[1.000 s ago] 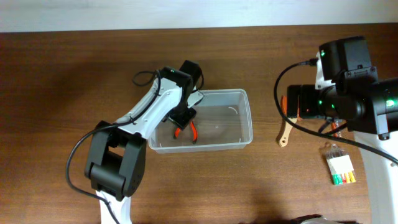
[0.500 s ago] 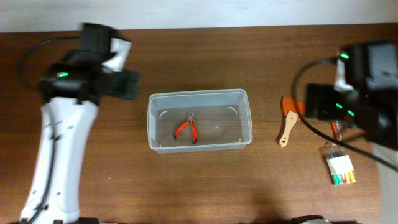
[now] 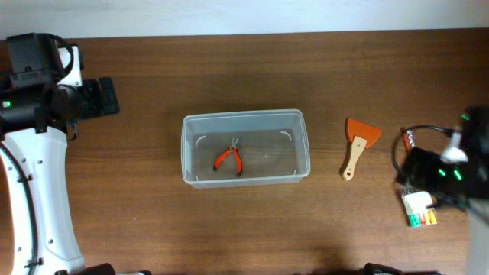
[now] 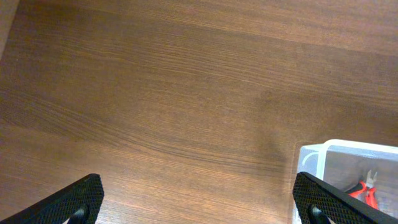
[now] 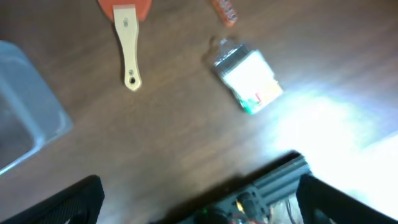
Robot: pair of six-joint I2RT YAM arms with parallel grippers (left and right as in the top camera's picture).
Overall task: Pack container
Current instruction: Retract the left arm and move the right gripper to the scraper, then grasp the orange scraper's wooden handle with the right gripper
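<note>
Clear container (image 3: 304, 149) in the middle of the brown counter (image 3: 153, 229), upright and open on top. Holds small pliers (image 3: 228, 158) with red handles, lying on the bottom a little left of centre. On the right of it in the overhead view, apart, a scraper (image 3: 357, 145) with orange blade and wooden handle; further right, a pack of coloured pens (image 3: 419, 206), partly under the right arm. Left fingers (image 4: 81, 196) spread wide, gripping nothing, above bare counter well away from the container. Right fingers (image 5: 74, 199) also spread wide, gripping nothing, over the counter near the pens.
</note>
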